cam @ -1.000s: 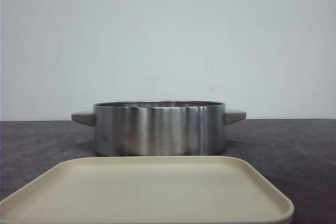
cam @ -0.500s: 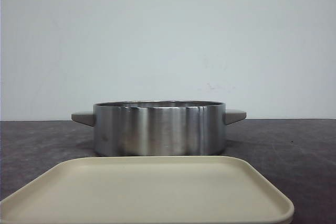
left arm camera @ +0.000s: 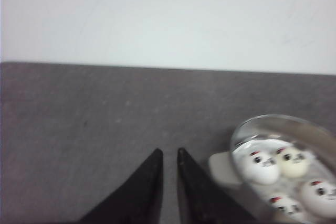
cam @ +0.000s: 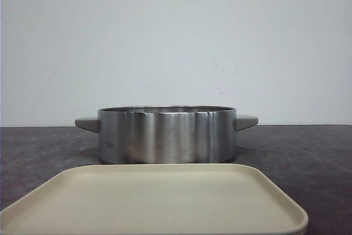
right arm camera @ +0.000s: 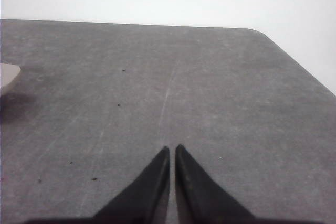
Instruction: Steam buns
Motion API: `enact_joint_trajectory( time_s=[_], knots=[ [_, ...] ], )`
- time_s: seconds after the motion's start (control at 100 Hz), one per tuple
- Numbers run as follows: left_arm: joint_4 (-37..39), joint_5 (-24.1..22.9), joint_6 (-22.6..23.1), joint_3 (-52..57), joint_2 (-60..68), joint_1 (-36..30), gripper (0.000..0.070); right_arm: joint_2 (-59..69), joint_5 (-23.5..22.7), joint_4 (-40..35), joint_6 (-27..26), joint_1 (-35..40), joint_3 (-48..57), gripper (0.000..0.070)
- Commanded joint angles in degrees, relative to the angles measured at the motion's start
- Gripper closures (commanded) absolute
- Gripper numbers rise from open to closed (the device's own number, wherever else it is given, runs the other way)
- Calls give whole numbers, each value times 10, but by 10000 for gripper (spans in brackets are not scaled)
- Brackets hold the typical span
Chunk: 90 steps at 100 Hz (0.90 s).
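You have all four buns (left arm camera: 286,177) already sitting in the pot (cam: 167,135), and the tray (cam: 154,202) in front of it is bare. Both hands hang over open bench (right arm camera: 157,87), holding nothing: left hand (left arm camera: 168,156) and right hand (right arm camera: 172,151) each have fingers nearly together, with only a thin gap. Your main risk is the left hand, which is well away from the pot handle (left arm camera: 223,167), but a careless sweep could nudge the pot and jostle the buns. Compared with the earlier front views, nothing has shifted: pot and tray sit exactly as they did
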<state>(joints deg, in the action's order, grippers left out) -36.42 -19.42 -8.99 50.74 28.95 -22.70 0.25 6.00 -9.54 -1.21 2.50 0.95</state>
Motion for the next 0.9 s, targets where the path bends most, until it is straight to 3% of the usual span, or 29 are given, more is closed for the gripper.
enact_joint_trajectory(
  time_s=[0.0,0.18,0.28,0.58,0.89],
  knots=[
    [57,0,10,-79,-14,8,700,0,0,5,6,-1,-2,688],
    [251,40,-14,-309,-117,40,700,0,0,5,6,-1,-2,688],
    [309,70,-24,-401,-178,69,700,0,0,5,6,-1,-2,688],
    [298,90,-30,-478,-263,150,700,0,0,5,6,-1,-2,688],
    [282,106,5,-500,-288,182,700,0,0,5,6,-1,-2,688]
  ],
)
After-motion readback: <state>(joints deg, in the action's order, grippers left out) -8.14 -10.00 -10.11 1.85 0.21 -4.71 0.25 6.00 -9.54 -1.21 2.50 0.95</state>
